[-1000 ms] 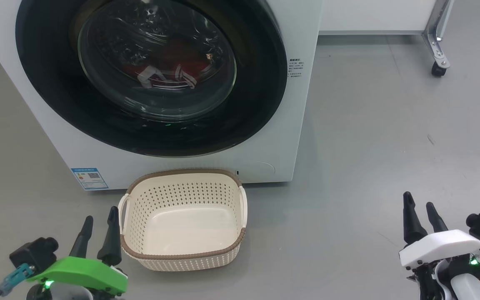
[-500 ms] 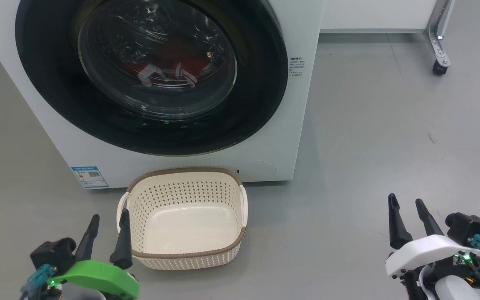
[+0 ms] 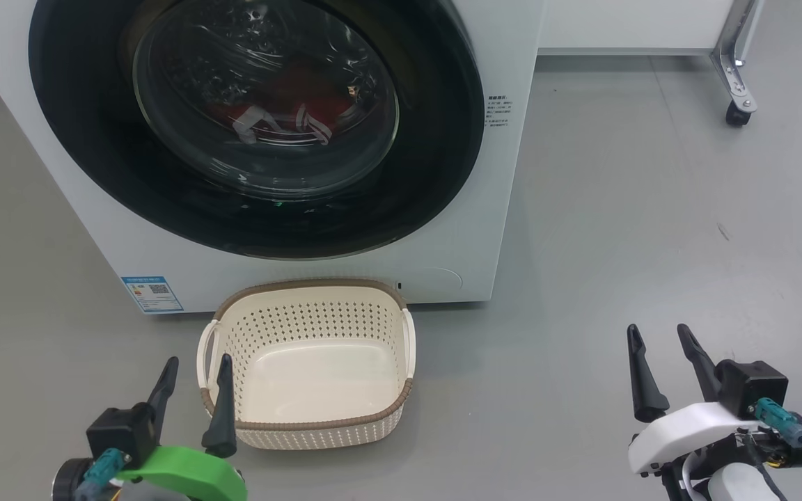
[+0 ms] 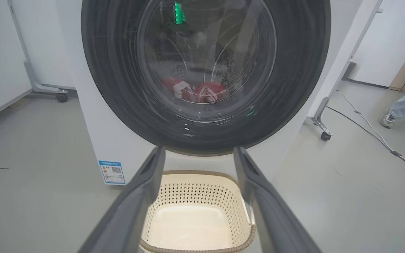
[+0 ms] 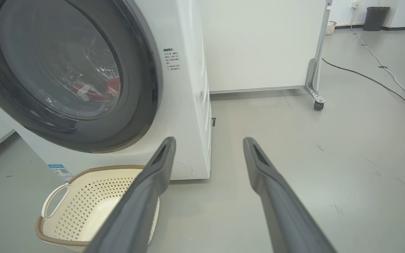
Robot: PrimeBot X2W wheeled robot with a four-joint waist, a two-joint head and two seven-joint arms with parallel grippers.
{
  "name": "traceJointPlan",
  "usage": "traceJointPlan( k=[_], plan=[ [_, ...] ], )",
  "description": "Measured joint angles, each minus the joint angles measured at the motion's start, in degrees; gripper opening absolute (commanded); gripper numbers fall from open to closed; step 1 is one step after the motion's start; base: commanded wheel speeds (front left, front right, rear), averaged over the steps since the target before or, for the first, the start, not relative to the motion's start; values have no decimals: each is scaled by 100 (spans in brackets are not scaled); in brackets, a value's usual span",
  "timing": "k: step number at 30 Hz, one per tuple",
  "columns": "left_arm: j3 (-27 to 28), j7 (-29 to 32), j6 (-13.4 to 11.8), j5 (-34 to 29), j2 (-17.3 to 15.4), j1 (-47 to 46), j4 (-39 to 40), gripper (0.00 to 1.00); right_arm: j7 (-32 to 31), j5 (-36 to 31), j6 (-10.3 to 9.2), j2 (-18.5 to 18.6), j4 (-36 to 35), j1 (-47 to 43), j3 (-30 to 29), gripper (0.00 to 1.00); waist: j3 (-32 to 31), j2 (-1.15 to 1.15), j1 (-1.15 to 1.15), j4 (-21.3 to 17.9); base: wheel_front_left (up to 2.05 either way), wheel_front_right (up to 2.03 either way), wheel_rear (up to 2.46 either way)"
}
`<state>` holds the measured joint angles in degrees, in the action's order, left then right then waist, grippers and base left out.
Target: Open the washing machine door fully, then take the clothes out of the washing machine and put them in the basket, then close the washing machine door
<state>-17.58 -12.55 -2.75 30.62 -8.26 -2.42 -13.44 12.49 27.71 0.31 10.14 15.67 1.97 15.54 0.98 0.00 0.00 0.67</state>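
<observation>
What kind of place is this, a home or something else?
Probably a lab or test room, not a home: the washing machine stands on a bare grey floor, between white panels on casters.

Head camera up high, tilted down on the washing machine (image 3: 498, 209) and the basket (image 3: 310, 284) before it. Left wrist camera sits low and near, square to the washing machine door (image 4: 301, 70). Right wrist camera, low, further right, looks across leftward. All share door and basket.
</observation>
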Motion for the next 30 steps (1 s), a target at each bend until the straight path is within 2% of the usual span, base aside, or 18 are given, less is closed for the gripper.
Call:
traceJointPlan(
  k=[10,22,30],
  plan=[
    [-135,-174,-108,-557,1,-8,-90,100,148,-579,-105,-24,1,1,18,100,17,0,0,4,0,0,0],
    [-100,-181,-126,-552,18,-13,-215,100,153,-610,-183,-119,54,-7,-187,100,18,0,0,5,0,0,0],
    [-80,-181,-157,-582,18,-46,-222,100,153,-619,-145,-126,63,-7,-194,100,57,0,0,6,0,0,0]
  ],
)
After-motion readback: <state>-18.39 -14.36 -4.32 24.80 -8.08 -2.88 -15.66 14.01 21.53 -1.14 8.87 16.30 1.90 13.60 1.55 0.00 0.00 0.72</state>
